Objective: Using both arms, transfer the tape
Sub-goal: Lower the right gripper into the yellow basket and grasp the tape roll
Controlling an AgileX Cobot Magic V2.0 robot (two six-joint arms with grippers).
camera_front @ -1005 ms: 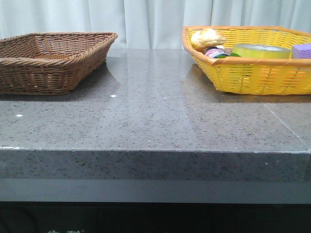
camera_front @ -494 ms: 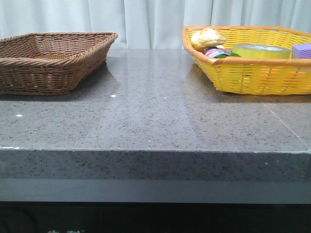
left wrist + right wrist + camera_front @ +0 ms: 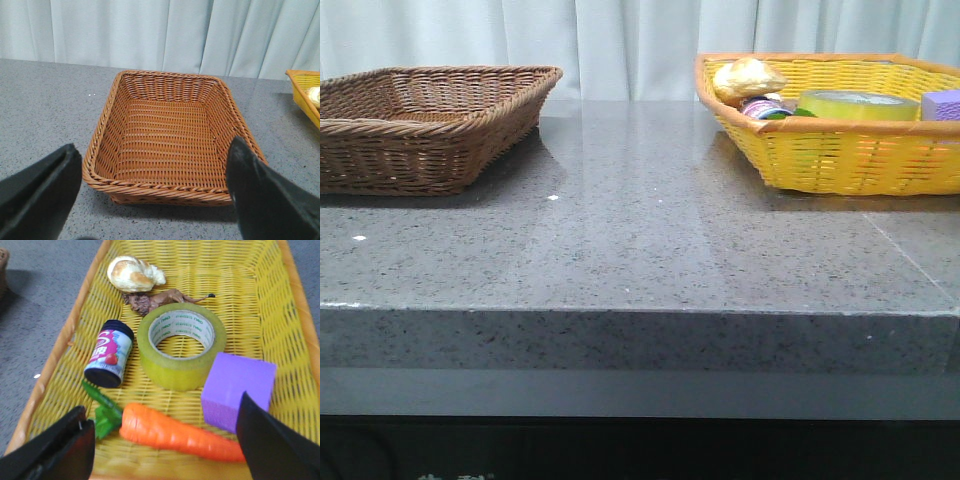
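Front view: brown wicker basket (image 3: 430,120) on the left, yellow basket (image 3: 840,150) on the right of the grey table (image 3: 640,250). Left gripper (image 3: 155,200) hangs spread wide, empty, above the brown basket. Right gripper (image 3: 165,450) gapes too, over the tape (image 3: 181,342) lying flat between a small can (image 3: 109,354) and purple block (image 3: 239,390), carrot (image 3: 175,432) nearby.

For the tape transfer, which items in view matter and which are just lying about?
Belongs to the job:
- tape, flat in the yellow basket
- brown basket, the likely destination
- left end effector and right end effector, both open

Just lying about, all in the yellow basket:
- carrot
- purple block
- small can
- shell
- toy lion
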